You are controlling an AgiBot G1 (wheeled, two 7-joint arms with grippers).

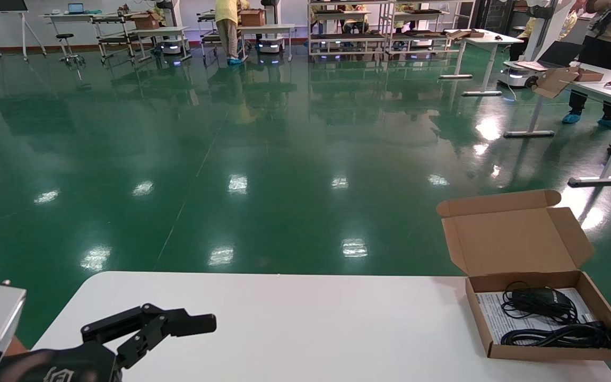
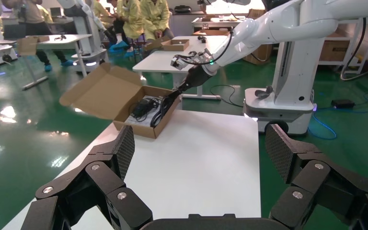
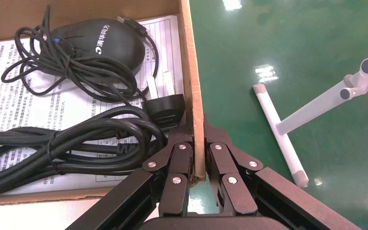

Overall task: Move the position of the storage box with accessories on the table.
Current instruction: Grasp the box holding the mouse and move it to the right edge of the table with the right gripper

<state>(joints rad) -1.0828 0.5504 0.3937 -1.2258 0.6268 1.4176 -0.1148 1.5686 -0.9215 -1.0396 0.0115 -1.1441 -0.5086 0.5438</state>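
At the left end of the counter (image 1: pixel 263 318), the left gripper (image 1: pixel 178 324) hovers high over the near left corner with its jaws wide apart and nothing between them. In the left wrist view its two textured pads (image 2: pixel 124 149) stand well separated, with bare white surface running away ahead of them.

From there rightward, the counter's middle is open white surface, from the far edge to the near edge, and this stretch takes up most of the width. The far edge runs straight, rounding off at the far left corner, with green floor (image 1: pixel 231 159) beyond it.

At the right end sits the storage box (image 1: pixel 496 323), well apart from the left gripper. Its hinged lid (image 1: pixel 512 239) stands open, leaning back past the counter's far edge. The box's right wall lies close to the counter's right edge. Inside, a black mouse (image 3: pixel 98 45) rests toward the far side with its thin cord looped around it, a coiled black cable (image 3: pixel 57 148) lies nearer the front, and both sit on a white printed sheet (image 3: pixel 14 100).

The right gripper (image 3: pixel 198 158) is at the box's near right corner, its jaws clamped on the right cardboard wall (image 3: pixel 194 96), one inside the box beside the cable's plug, the other outside over the floor.
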